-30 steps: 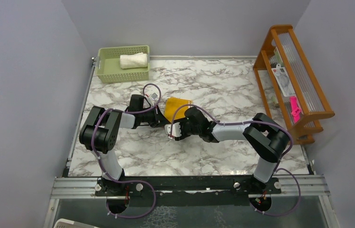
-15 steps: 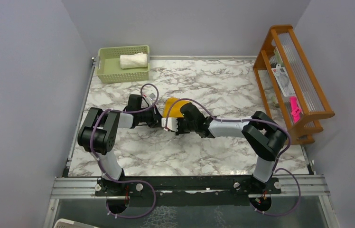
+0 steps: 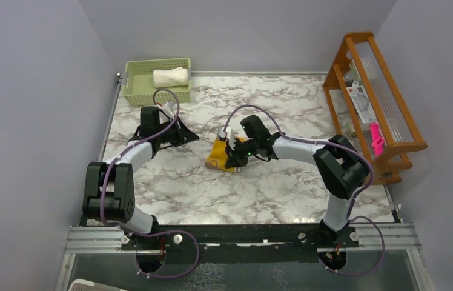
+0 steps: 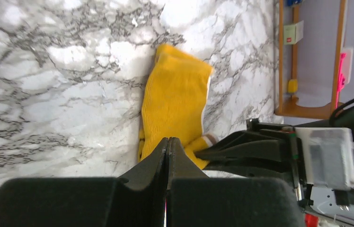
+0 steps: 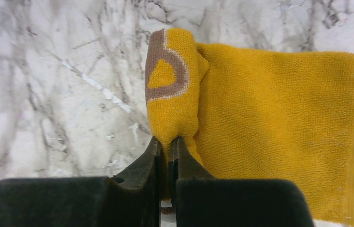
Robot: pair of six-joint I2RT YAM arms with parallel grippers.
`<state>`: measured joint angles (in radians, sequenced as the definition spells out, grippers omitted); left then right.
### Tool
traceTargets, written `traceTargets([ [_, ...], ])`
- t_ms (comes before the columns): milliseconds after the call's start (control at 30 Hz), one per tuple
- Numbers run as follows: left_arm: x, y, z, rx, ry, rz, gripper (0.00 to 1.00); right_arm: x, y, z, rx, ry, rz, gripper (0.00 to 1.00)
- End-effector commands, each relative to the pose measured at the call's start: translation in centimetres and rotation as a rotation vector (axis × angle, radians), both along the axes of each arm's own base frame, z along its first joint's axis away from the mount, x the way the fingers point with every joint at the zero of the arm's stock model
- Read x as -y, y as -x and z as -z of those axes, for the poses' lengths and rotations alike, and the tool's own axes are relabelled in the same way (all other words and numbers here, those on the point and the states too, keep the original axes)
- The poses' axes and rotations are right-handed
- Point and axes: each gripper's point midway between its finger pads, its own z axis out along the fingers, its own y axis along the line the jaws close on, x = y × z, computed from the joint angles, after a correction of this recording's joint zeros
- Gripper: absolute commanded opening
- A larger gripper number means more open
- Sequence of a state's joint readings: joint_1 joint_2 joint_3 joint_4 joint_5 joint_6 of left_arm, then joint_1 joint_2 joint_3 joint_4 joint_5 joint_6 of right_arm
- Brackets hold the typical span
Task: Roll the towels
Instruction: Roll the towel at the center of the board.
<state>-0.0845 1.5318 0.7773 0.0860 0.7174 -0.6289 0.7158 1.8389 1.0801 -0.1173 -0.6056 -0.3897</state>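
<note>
Pinched shut with nothing between its fingers, the left gripper [image 3: 192, 137] sits low over bare marble left of centre, pointing right; in the left wrist view its jaws meet in a closed tip with cloth lying beyond them, not touching.

On the far left a pale lavender-grey wall [image 3: 30, 121] runs along the table's edge, and matching walls close off the back and the right. In the far left corner stands a pale green slotted basket [image 3: 151, 97], and the cream-white towel [image 3: 170, 77] lies rolled inside it, toward its right end.

The table [image 3: 297, 115] is white marble-patterned with grey veins, matte under even light. A metal rail [image 3: 242, 237] spans its near edge and carries both arm bases.

Near the middle lies the mustard-yellow towel [image 3: 218, 160], mostly flat on the marble, well apart from the basket. One end of it is bunched into a raised fold showing a brown ring patch [image 5: 151, 66] edged in white. The right gripper [image 3: 234, 159] is clamped on the base of that fold, its jaws almost together with yellow cloth squeezed between them.

At the far right, against the wall, a wooden rack [image 3: 410, 145] with clear ribbed panels stands on the table's edge, holding packets and a pink item [image 3: 375, 139].
</note>
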Motion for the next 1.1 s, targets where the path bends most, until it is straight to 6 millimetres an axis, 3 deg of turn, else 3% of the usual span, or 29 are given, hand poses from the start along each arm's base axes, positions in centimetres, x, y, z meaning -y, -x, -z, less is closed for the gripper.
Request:
traceTargets([
  [0,-1.3,-0.3,-1.8,0.047,-0.021,-0.021,0.0,-0.9,2.0,-1.5,-0.292,-0.098,0.021,0.01],
  [133,-1.2,0.3,-1.1,0.037,-0.019,-0.01,0.0,-0.5,0.7,-1.9,-0.471,-0.131,0.092,0.01],
  [300,-1.3,0.7,0.1,0.016,-0.019,-0.015,0.0,0.8,-2.6,-1.8,-0.656,-0.126,0.275,0.01],
  [533,-0.7,1.0,0.3,0.02,-0.002,-0.014,0.0,1.4,-4.1,-1.2,-0.871,-0.162,0.319,0.01],
  [800,3.3,1.3,0.0,0.033,0.04,0.074,0.0,1.8,-4.4,1.3,-1.069,-0.171,0.371,0.01],
  [1067,6.8,1.0,1.3,0.005,0.064,0.14,0.0,4.3,-5.6,3.6,-1.175,-0.178,0.534,0.01],
])
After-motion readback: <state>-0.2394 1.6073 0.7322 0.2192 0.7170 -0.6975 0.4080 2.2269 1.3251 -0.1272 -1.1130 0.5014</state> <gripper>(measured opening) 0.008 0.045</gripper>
